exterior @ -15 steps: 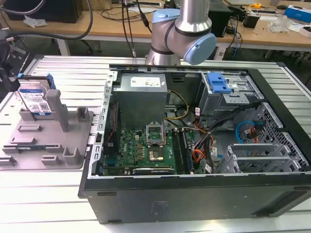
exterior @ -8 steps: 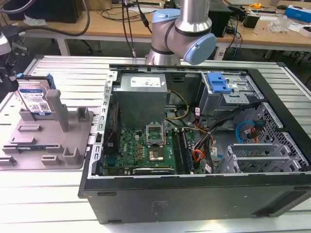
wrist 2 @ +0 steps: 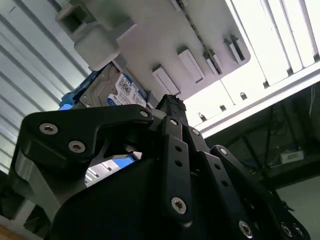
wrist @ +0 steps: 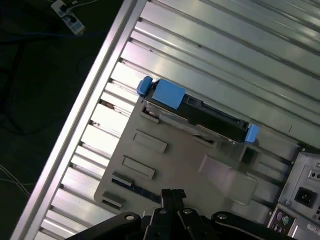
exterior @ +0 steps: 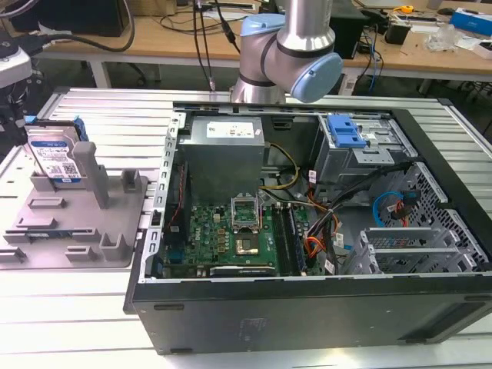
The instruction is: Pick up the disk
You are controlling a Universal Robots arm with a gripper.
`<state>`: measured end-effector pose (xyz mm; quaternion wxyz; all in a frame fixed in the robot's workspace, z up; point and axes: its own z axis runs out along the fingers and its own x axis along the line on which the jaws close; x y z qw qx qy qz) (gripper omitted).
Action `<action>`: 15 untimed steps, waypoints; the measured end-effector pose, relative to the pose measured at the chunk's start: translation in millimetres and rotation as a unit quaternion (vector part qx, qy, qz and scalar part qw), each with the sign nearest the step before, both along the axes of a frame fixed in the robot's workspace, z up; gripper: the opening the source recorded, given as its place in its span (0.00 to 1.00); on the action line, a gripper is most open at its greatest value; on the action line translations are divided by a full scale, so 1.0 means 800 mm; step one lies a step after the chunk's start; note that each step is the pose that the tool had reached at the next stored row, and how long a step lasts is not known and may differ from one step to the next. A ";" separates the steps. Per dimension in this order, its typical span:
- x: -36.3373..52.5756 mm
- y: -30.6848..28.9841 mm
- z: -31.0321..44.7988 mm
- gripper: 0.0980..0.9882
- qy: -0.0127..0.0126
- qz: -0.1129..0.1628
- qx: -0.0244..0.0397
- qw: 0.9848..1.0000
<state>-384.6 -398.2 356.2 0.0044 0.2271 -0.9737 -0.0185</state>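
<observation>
Silver-grey metal robot arm [exterior: 301, 23]: smooth tube segments, bulky rounded joints. Pale blue round plastic joint cap [exterior: 317, 77], glossy. Matte black metal gripper [wrist 2: 169, 104]: flat jointed link bars, rounded edges. Small silver round-head screws [wrist 2: 76, 146] dot the links in both wrist views, sockets recessed.

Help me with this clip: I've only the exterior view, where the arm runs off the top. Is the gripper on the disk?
Observer: No. In the first wrist view the gripper hangs above the grey fixture, apart from the disk.
Operator: Jaws open?
Observer: In both wrist views they look shut, nothing between them.
Operator: Disk seated squarely?
Observer: It stands on edge along the fixture's side, blue rails showing at both ends.
</observation>
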 end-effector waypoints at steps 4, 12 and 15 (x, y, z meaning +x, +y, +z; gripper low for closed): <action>0.000 0.0000 0.0000 0.01 0.000 0.044 0.000 0.999; 0.000 0.0000 0.0000 0.36 -0.001 0.149 0.000 0.989; 0.000 0.0000 -0.0004 0.50 -0.001 0.190 0.000 0.982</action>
